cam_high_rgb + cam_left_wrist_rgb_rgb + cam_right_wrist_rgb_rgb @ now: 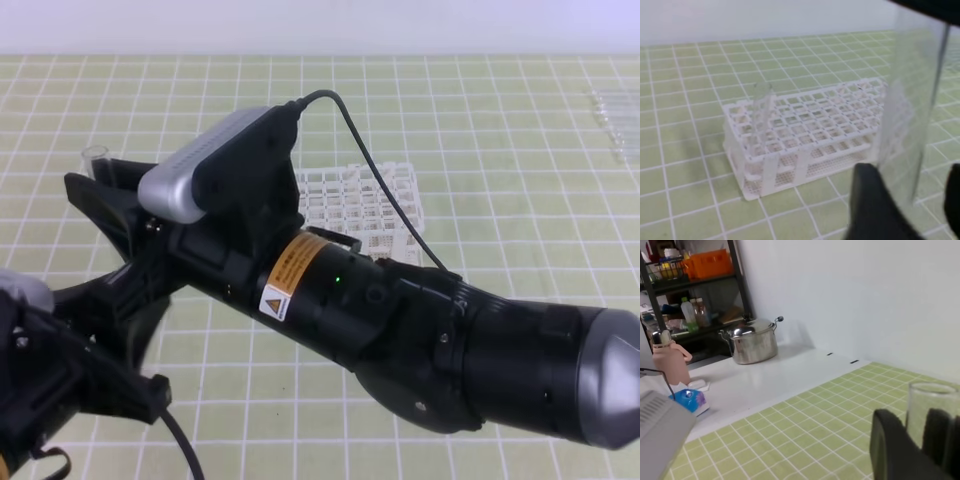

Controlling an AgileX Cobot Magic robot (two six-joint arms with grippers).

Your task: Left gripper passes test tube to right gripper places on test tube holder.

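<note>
The test tube [95, 157] stands upright at the left, only its open rim showing above the right gripper [97, 188], which reaches across and is shut on it. From the right wrist, the tube [931, 402] sits between two black fingers [887, 440]. The left gripper [140, 290] comes up from the lower left, just under the right one. Seen from the left wrist, the tube [912, 100] hangs between that gripper's [914, 172] spread fingers, with a gap beside the right finger. The white test tube holder [350, 200] lies behind the right arm, partly hidden.
Another clear tube [761, 107] stands in the left end of the holder [805, 130]. Several loose tubes [612, 118] lie at the back right of the green grid mat. Beyond the mat are a white counter with a steel pot [752, 342] and a shelf.
</note>
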